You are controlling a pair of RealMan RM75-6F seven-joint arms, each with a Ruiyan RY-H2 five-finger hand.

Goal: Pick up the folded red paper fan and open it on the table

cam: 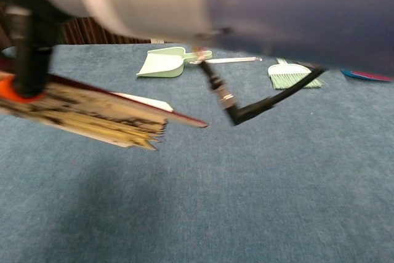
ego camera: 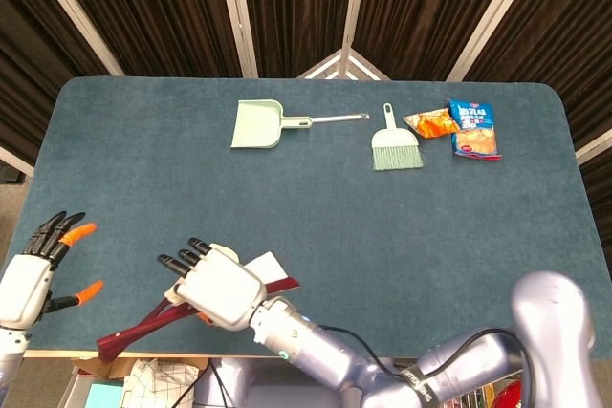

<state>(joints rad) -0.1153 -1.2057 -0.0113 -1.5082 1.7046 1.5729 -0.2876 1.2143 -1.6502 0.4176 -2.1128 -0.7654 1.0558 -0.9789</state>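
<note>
Right hand, white with black fingers, is reaching far across the robot's body to the near left part of the table. Its fingers are wrapped over the folded red paper fan, which it holds lifted off the cloth. The fan's closed stack shows in the chest view as dark red outer sticks with pale, printed paper between them, not yet spread.

The fan's long axis runs on a diagonal. One end points down and to the left, out past the near table edge; the other end sticks out to the right of the hand, beside a pale corner of paper.

Left hand waits at the left edge of the table with fingers spread and nothing in them. It sits near the fan's lower left end, apart from it, not touching. That free end is the part lying closest to the left hand, so a second grasp there looks likely for pulling the sticks apart.

Far across the table lie a green dustpan, a small brush and snack bags.
</note>
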